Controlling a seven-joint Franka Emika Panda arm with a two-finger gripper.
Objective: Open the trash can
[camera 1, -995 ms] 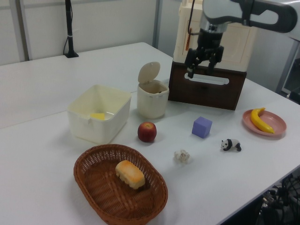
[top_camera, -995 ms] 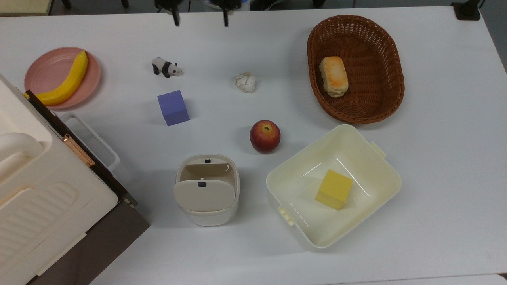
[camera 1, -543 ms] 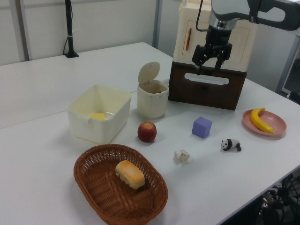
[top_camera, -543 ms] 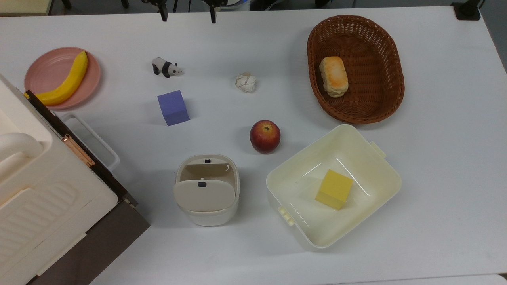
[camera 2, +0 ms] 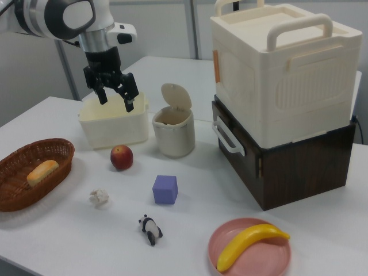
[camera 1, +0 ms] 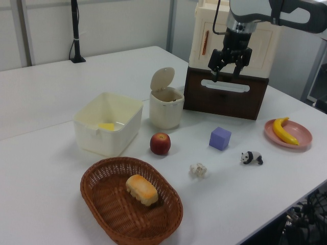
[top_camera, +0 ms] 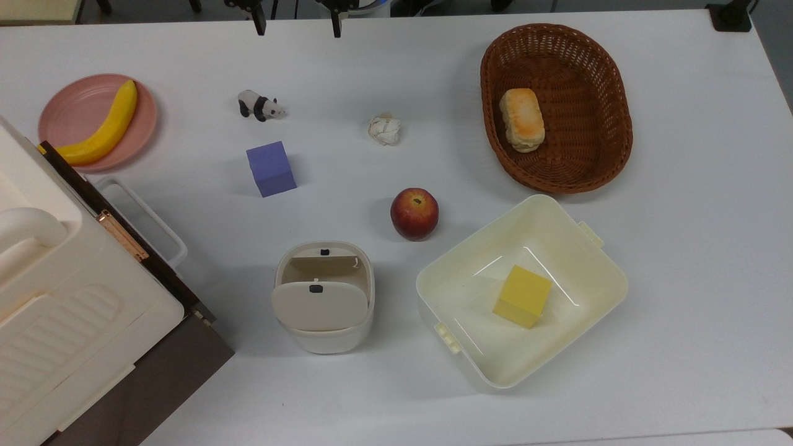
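Off-white trash can (top_camera: 323, 297) stands lid-up; apple (top_camera: 414, 214) at its 1 o'clock, cream tub (top_camera: 595, 266) at 3. Gripper (camera 2: 117, 96) hangs high, fingers wide, empty.

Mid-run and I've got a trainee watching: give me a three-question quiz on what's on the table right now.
1. True or false: the trash can has its lid closed flat.
2. What lies in the cream tub?
A. an apple
B. a yellow block
C. a bread roll
3. Fill in: the banana rests on a pink ____.

Key
1. False. The lid stands raised and the can's inside shows in the left view.
2. B. The yellow block sits inside it; the apple is on the table and the bread roll is in the wicker basket.
3. plate.

Aside: the tool hangs open above the table, holding nothing.
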